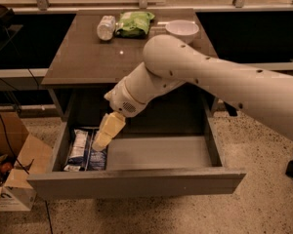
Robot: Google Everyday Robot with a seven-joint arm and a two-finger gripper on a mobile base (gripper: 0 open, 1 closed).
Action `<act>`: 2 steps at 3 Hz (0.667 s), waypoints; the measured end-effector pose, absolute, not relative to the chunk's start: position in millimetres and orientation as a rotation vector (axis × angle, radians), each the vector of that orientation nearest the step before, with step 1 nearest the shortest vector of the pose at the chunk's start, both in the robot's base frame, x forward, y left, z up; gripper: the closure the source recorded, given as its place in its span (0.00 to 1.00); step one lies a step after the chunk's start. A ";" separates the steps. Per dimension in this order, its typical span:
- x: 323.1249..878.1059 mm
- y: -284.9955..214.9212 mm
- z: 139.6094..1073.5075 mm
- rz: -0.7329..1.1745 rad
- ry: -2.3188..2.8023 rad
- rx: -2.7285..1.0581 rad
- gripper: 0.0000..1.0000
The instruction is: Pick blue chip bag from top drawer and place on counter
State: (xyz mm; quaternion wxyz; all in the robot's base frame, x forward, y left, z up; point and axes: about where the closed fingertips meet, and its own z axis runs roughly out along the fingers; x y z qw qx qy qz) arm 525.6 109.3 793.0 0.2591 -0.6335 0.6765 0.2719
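Well, this looks like early days. The top drawer (136, 183) stands pulled open and the blue chip bag (80, 150) lies flat at its left end, close to the left wall, not lifted at all. The arm reaches down into the drawer, and its gripper (101, 141) hangs tilted at the bag's right side, tip low over the foil. Whether it touches the bag I cannot tell, but the claw is open. To my eye the reach is nearly done, while the grasp, the lift and the set-down on the counter (83, 57) are all left to do. Up there a green snack bag (135, 23), a clear bottle (106, 27) and a white bowl (182, 29) sit along the far edge — the nearer part looks free for the bag.
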 end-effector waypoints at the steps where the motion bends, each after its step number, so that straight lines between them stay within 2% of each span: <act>1: 532.8 143.6 763.8 0.777 1.834 -1.699 0.00; 2: 541.8 174.7 739.0 0.814 1.837 -1.678 0.00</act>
